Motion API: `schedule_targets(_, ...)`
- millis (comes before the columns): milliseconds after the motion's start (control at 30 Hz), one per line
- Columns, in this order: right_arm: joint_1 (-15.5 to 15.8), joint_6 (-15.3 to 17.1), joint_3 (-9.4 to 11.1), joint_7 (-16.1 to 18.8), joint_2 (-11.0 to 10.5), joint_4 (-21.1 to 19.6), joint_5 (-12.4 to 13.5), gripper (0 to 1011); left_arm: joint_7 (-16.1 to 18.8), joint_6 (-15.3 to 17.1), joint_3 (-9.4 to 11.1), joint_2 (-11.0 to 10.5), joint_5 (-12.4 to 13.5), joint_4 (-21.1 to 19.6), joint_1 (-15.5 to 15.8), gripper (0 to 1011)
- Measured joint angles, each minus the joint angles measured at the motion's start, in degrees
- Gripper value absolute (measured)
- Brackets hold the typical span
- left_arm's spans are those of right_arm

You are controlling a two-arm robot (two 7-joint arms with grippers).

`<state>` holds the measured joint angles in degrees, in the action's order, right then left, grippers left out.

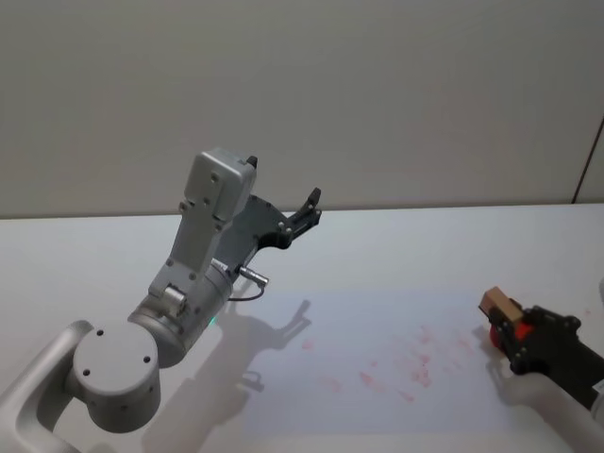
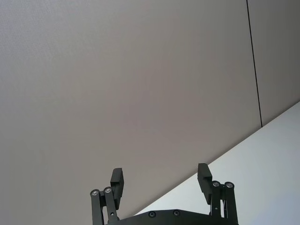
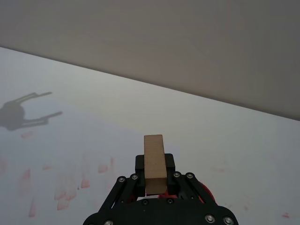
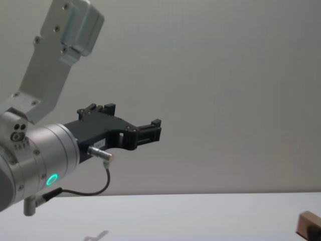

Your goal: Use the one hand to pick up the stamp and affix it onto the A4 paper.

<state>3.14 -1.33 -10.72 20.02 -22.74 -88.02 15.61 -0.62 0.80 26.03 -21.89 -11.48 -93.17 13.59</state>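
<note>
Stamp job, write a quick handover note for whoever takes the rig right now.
Right gripper: shut on the stamp, low at the right edge of the paper.
Left gripper: open, empty, raised above the table's left side, pointing at the wall.
Done: stamp picked up; the paper carries many red marks.
Left: from these views I cannot tell whether the stamp touches the paper. If another print is wanted, press it onto a bare patch, then let go and retract.
</note>
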Motion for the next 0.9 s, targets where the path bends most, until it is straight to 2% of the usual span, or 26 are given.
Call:
schedule_targets(433, 0.8, -1.1, 0.6, -1.6, -1.0, 3.0, -1.4, 220, 0.0, 0.0, 0.0, 0.0, 0.0, 0.0, 0.0, 1001)
schedule_targets(900, 0.5, -1.1, 0.5, -3.0, -0.6, 4.5, -2.1, 220, 0.0, 0.0, 0.0, 0.0, 0.0, 0.0, 0.0, 1001)
